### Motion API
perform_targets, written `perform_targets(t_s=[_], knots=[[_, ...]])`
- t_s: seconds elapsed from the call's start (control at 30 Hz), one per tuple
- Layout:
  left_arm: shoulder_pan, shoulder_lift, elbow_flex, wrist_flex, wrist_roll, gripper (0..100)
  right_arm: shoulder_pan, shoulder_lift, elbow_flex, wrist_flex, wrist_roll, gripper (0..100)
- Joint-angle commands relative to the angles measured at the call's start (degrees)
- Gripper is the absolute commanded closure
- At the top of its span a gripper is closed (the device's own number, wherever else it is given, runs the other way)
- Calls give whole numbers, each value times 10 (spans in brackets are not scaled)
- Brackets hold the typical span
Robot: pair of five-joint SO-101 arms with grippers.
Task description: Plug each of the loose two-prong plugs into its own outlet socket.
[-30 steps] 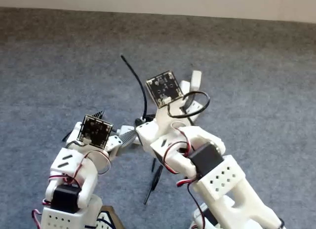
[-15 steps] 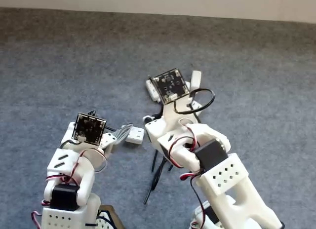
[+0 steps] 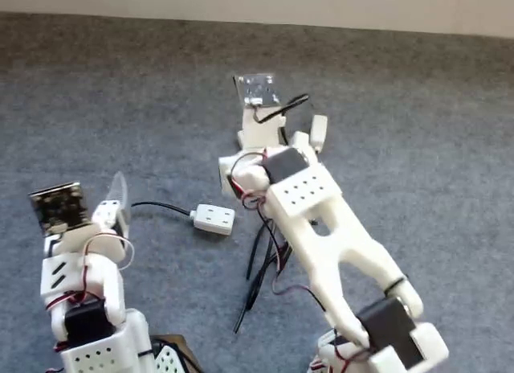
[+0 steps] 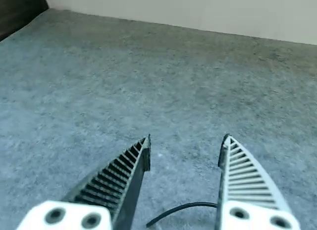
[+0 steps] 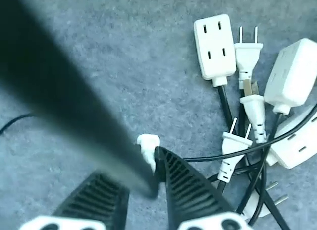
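Observation:
My right gripper (image 5: pixel 153 165) is shut on a black cable right beside a small white plug (image 5: pixel 147 143). It hangs low over the grey carpet, and the cable rises past the camera. Beyond its tips lie a white outlet socket (image 5: pixel 215 44), loose two-prong plugs (image 5: pixel 246 54) (image 5: pixel 230 148) and a larger white outlet block (image 5: pixel 292 76), with black cords tangled among them. In the high view the right arm (image 3: pixel 305 196) stretches out to the middle. My left gripper (image 4: pixel 186 140) (image 3: pixel 114 204) is open and holds nothing, to the left of a lone white socket (image 3: pixel 213 219).
Black cords (image 3: pixel 257 276) trail over the carpet between the two arm bases. One thin black cord (image 4: pixel 183 207) runs from the lone socket to just under the left gripper. Open grey carpet (image 3: pixel 96 92) spreads across the far left and right.
My left gripper has drawn back to the left, away from the lone socket, and tilted up. The right arm has stretched out and carried its cable farther from the bases.

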Motion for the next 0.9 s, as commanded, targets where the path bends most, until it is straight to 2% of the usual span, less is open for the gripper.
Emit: perform_targets(t_s=[0.0, 0.23, 0.53, 0.7, 0.87], knots=[[-45, -5, -1, -11, 21, 777, 15, 13, -43, 5, -45, 992], [-46, -6, 6, -12, 19, 778, 13, 18, -23, 17, -104, 992], [-46, -6, 5, -12, 19, 779, -1, 12, 108, -91, -102, 992], [-46, -6, 5, -12, 19, 779, -25, 11, 109, -89, -102, 992], [-44, -6, 6, -12, 19, 779, -10, 11, 76, -58, -102, 992]])
